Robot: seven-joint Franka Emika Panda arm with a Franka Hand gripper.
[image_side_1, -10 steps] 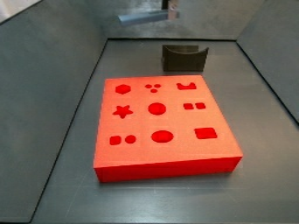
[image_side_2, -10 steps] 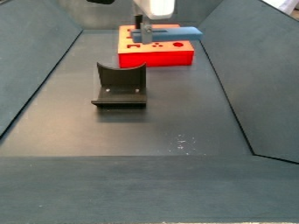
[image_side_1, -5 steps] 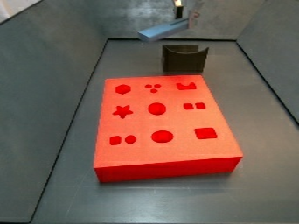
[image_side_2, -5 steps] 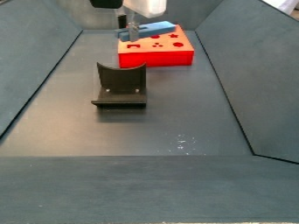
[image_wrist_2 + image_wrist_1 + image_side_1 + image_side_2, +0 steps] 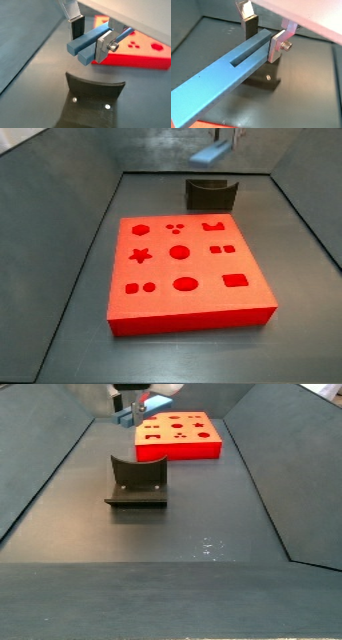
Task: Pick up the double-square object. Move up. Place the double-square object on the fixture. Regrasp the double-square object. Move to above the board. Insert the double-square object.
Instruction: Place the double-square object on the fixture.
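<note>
We have the double-square object (image 5: 87, 42), a slate-blue bar, clamped between the fingers (image 5: 104, 44) of our gripper (image 5: 91, 36), which hangs in the air above the fixture (image 5: 90, 99), with the red board (image 5: 137, 51) beyond it. The step in hand looks like placing the bar on the fixture, so we should centre it over the U-shaped notch (image 5: 211, 185), level it, descend slowly, and release only once it rests there

The hand (image 5: 264, 31) hangs high, its 2 fingers (image 5: 103, 44) clamped on the double-square object (image 5: 228, 71).
</note>
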